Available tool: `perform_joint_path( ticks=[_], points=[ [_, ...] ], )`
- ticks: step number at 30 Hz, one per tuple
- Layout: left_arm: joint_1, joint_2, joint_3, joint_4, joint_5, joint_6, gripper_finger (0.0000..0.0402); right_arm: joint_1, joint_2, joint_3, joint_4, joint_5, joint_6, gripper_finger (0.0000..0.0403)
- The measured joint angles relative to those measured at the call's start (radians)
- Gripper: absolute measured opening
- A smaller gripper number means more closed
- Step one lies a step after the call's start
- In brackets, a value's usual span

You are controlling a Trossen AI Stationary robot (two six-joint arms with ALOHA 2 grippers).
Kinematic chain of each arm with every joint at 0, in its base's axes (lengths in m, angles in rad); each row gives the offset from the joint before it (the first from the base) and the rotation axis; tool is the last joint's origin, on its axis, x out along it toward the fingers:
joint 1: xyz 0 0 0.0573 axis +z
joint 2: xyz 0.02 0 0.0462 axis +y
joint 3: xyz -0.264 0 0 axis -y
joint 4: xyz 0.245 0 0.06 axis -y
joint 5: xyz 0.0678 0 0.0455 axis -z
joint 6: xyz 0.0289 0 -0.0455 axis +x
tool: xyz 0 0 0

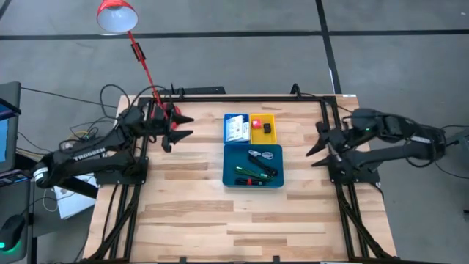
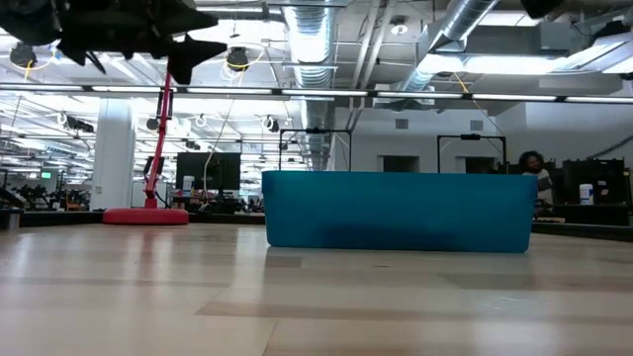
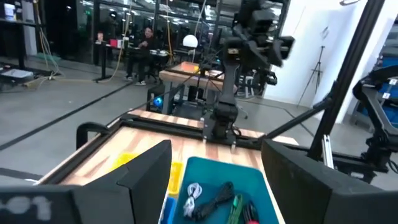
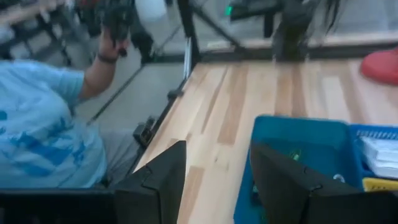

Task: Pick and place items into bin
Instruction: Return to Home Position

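The large teal-blue tray [image 1: 253,166] sits mid-table and holds a bundled green cable, a bundled black cable, a thin white cable [image 1: 264,155] and a small red piece. Behind it stand the small blue tray [image 1: 235,127] with white printed packets and the yellow tray [image 1: 262,128] with a pink-red block [image 1: 256,124] and a small black piece [image 1: 268,128]. My left gripper [image 1: 185,126] hovers open at the table's far left, raised above the wood. My right gripper [image 1: 316,147] hovers open at the right side. Neither touches anything.
A red desk lamp [image 1: 116,16] with its base [image 2: 145,215] stands at the far left corner. A black frame rail [image 1: 242,94] borders the table. In the right wrist view a person in a light blue shirt [image 4: 43,137] stands beyond the table's near edge. Bare wood lies around the trays.
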Motion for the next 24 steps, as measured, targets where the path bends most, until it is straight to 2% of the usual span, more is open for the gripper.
perform_joint_path(
  ticks=[9, 13, 16, 24],
  points=[
    [-0.063, -0.026, -0.047, 0.008, -0.041, 0.05, 0.0238, -0.082, -0.412, -0.388, 0.272, 0.005, 0.163, 0.0172],
    [-0.09, -0.025, -0.047, -0.001, -0.048, 0.096, 0.0238, -0.102, -0.539, -0.555, 0.427, 0.025, 0.24, 0.0174],
    [-0.111, -0.026, -0.047, -0.014, -0.054, 0.137, 0.0238, -0.11, -0.589, -0.638, 0.458, 0.025, 0.275, 0.0172],
    [-0.174, -0.025, -0.047, -0.063, -0.132, 0.181, 0.0238, -0.111, -0.584, -0.786, 0.579, 0.063, 0.298, 0.0173]
  ],
)
